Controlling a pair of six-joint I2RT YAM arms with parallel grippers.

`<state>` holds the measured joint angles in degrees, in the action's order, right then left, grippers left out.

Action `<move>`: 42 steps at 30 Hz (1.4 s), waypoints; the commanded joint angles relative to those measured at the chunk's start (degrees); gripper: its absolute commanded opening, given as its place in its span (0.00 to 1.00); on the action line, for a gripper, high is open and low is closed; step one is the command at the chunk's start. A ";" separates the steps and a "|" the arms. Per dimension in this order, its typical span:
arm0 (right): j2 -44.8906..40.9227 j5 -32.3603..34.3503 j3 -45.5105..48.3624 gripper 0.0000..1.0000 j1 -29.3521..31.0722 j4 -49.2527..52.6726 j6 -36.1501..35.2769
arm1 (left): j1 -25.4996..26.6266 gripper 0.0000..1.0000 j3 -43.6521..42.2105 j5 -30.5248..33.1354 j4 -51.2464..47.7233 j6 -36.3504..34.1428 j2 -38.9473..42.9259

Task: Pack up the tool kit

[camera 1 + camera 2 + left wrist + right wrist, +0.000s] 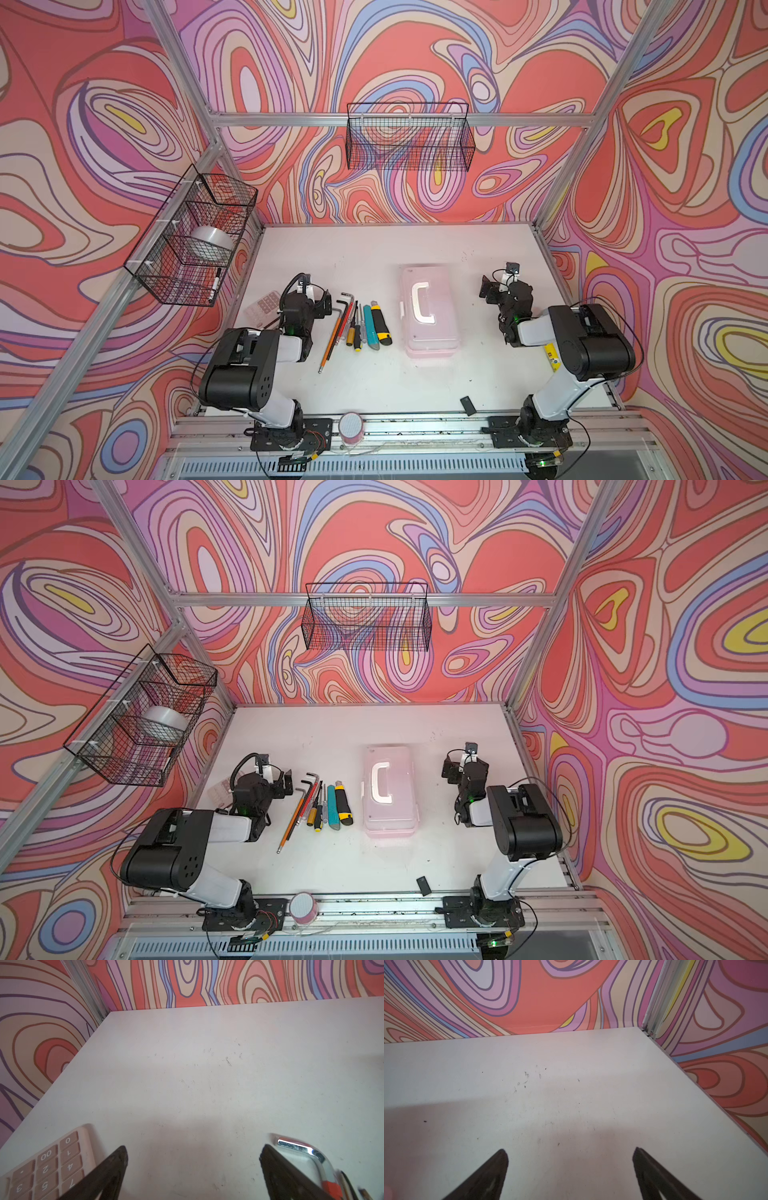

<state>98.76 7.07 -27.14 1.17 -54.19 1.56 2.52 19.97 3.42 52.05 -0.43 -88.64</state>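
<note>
- While its lid appears shut, the pink box (426,320) is seen mid-table, between the row of tools and the right arm. It is judged light, stiff and slick, so it is best steadied at its side walls or lifted by the white handle (424,302).
- Both claws are seen spread wide and empty. The left gripper (193,1152) is poised between the calculator (47,1165) and the hex keys (341,311), and the right gripper (571,1152) over bare table (571,1084) beside the box.
- The yellow-black knife (381,325) and the teal knife (370,328) are laid side by side just left of the box. Both are judged rigid and chunky, and are best pinched across the mid-body.
- The hex keys are judged dense, smooth and apt to slip, so the long shank should be taken.
- The pencils (328,349) are judged thin, light and prone to roll. A hold near the middle is advised.
- The screwdrivers (354,332) are best gripped by their thicker handles.
</note>
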 commanded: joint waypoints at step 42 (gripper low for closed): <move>-12.50 12.91 -20.24 0.98 5.28 42.65 9.57 | -0.96 1.00 19.36 7.80 -44.62 18.32 15.25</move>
<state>88.68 15.94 -42.30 5.23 -28.58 4.89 1.78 37.58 12.12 21.34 9.63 -74.81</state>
